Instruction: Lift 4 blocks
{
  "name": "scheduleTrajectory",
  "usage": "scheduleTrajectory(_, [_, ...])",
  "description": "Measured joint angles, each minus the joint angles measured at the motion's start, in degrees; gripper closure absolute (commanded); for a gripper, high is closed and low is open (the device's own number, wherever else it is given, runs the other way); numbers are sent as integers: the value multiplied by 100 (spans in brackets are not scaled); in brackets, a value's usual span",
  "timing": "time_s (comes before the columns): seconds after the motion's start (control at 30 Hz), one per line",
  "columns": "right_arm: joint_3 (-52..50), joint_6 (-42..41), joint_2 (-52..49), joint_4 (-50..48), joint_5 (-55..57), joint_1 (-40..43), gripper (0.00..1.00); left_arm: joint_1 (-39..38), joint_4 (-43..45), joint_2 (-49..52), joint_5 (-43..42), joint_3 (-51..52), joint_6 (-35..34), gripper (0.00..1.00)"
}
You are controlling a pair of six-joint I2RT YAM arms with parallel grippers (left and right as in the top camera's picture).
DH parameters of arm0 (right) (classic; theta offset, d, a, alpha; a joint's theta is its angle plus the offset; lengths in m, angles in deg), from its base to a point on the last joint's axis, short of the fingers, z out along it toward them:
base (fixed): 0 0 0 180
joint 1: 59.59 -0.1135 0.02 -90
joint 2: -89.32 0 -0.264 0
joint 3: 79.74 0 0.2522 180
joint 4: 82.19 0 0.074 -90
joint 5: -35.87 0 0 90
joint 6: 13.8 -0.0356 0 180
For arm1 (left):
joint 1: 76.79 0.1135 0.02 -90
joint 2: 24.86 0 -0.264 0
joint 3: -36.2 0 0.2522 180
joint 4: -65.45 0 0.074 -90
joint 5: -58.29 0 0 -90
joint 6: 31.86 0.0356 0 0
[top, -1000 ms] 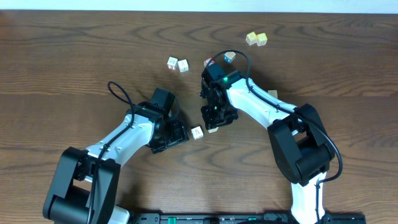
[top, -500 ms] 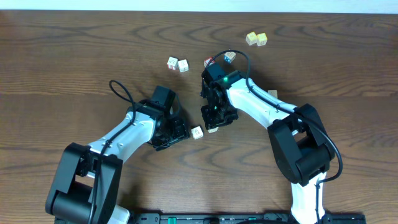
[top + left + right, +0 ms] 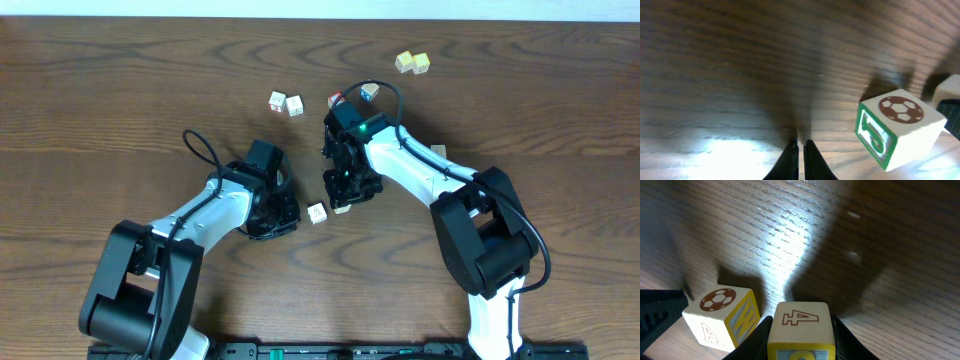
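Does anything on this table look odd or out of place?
Yes: the left gripper is shut on empty air, while the soccer-ball block it seems meant to grab sits beside its fingers, untouched.

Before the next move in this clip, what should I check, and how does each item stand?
1. Right gripper grips the block marked 4: ok.
2. Left gripper holds a block: not ok, shut on nothing.
3. Soccer-ball block near the left gripper: ok, just beside it, untouched.
4. Gripped block clear of the table: cannot tell.
5. Four blocks lifted: not ok, only one is gripped.
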Motion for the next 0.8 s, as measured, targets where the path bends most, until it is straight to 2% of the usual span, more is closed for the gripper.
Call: scheduleTrajectory(0.8, [0, -385, 0, 72, 2, -120, 71, -4, 1123, 83, -367, 74, -306, 93])
